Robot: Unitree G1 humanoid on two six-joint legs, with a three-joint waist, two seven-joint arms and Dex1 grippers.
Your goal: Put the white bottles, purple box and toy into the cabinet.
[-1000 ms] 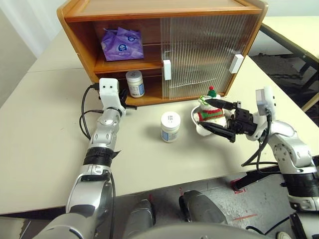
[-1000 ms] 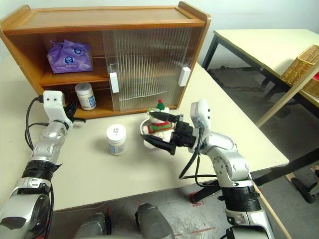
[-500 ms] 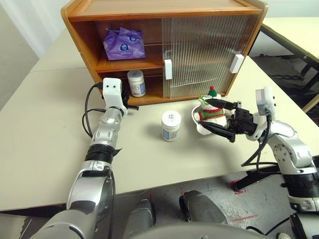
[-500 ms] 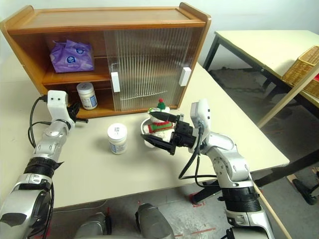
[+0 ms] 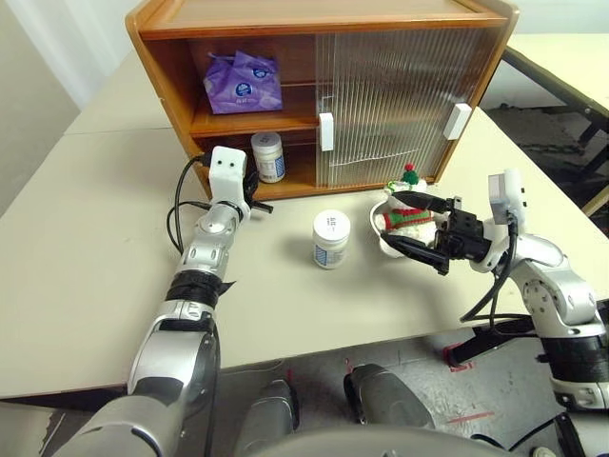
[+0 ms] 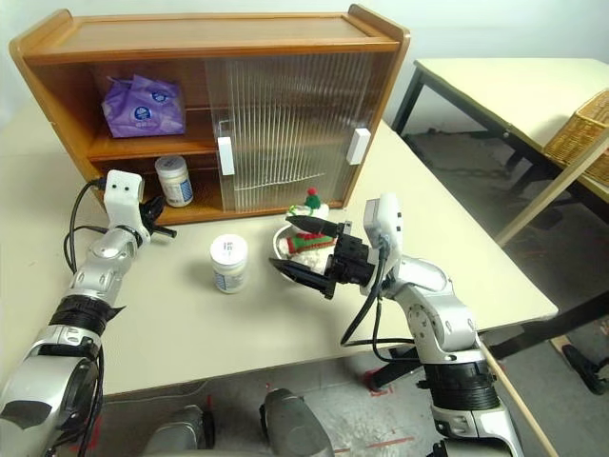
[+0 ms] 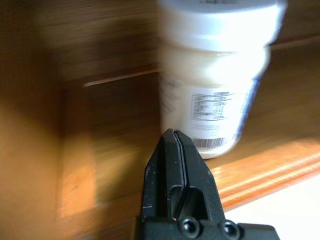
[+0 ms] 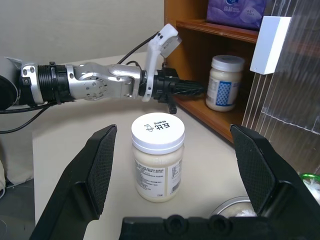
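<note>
Lilac purple box (image 5: pixel 244 83) and one white bottle (image 5: pixel 268 156) already sit in the cabinet (image 5: pixel 171 105). At my twelve o'clock on the table, the second bottle (image 5: pixel 331 238) waits; the toy (image 5: pixel 403 211) lies in its bowl (image 5: pixel 381 238) at one o'clock. My left pincer (image 5: pixel 255 204) is pinched shut and empty, my right pincer (image 5: pixel 411 225) gapes wide near the toy, not gripping.

I can't read any text but the mark on the lid of the worktop jar (image 8: pixel 158 128): the print on the jar label and the purple pack's round logo (image 5: pixel 245 90) are both too small or blurred.
</note>
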